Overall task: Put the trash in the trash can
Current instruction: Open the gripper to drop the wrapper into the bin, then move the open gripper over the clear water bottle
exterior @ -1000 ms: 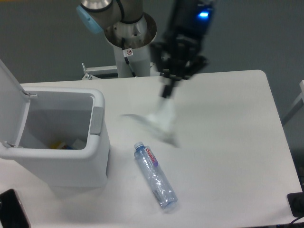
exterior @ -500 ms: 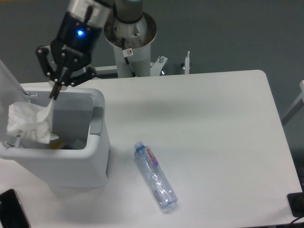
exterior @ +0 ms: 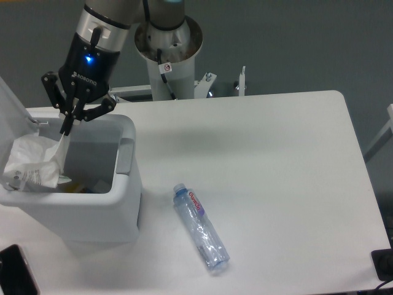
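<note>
Crumpled clear-whitish wrapper hangs from the gripper over the open trash can, its bulk sagging against the can's left inner wall beside the raised lid. We read the fingertips as pinched on the wrapper's upper tail; the jaws look closed on it. Step in hand, as we judge it: the drop of item one. Release is not yet made. The water bottle, blue cap and red label, lies on its side on the white table, well apart from the can. Next move calls for opening the jaws over the can, then travel to the bottle for a grasp across its body.
</note>
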